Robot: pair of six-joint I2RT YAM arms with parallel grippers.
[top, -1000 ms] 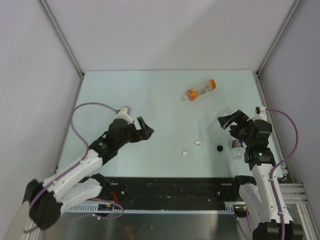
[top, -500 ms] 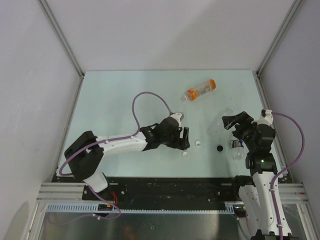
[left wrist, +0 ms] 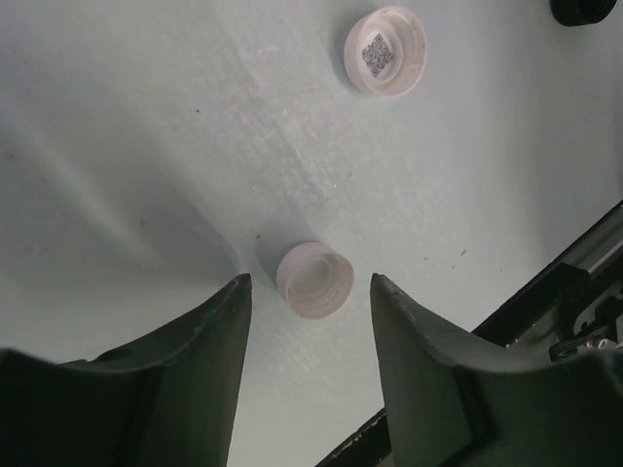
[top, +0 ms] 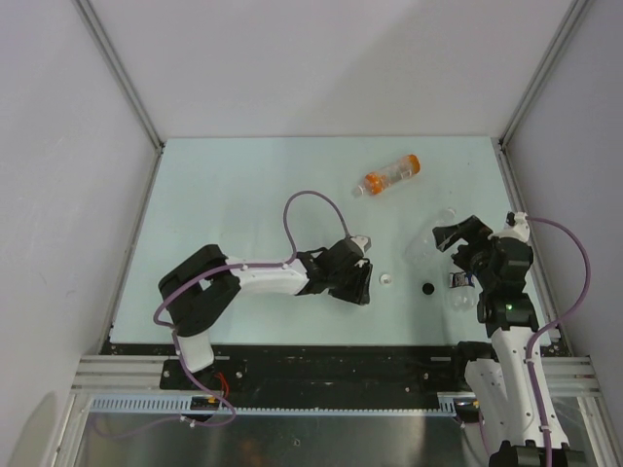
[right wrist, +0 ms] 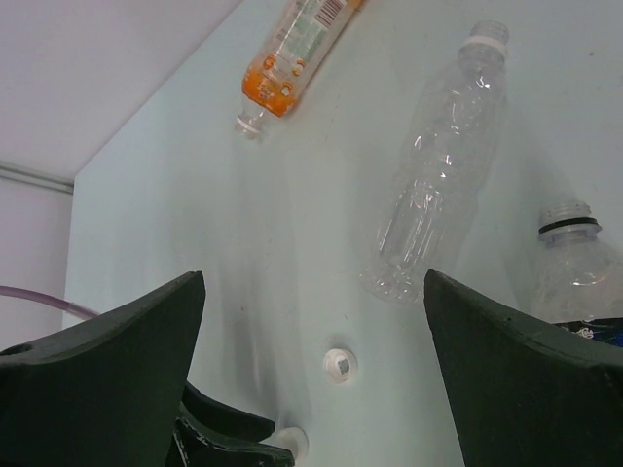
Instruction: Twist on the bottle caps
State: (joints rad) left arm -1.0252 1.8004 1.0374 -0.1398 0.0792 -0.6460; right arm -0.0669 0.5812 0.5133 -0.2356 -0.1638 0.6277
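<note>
My left gripper point(top: 358, 286) is open and low over the table. In the left wrist view it point(left wrist: 310, 288) has one white cap point(left wrist: 314, 280), open side up, between its fingertips, untouched. This cap is hidden under the gripper in the top view. A second white cap point(top: 386, 279) and the black cap point(top: 426, 288) lie to its right. The orange bottle point(top: 389, 176) lies at the back. The plain clear bottle point(top: 428, 243) lies on its side under my open, empty right gripper point(top: 450, 236). The Pepsi bottle point(top: 459, 282) is by the right arm, uncapped point(right wrist: 569, 219).
The black rail point(top: 331, 360) runs along the table's near edge, just in front of my left gripper and visible in the left wrist view point(left wrist: 574, 282). Grey walls enclose the table on three sides. The left arm's purple cable point(top: 310, 199) loops above the table.
My left arm has swung from the left side to the centre and lowered its open gripper around a white cap. The right arm has barely moved.
</note>
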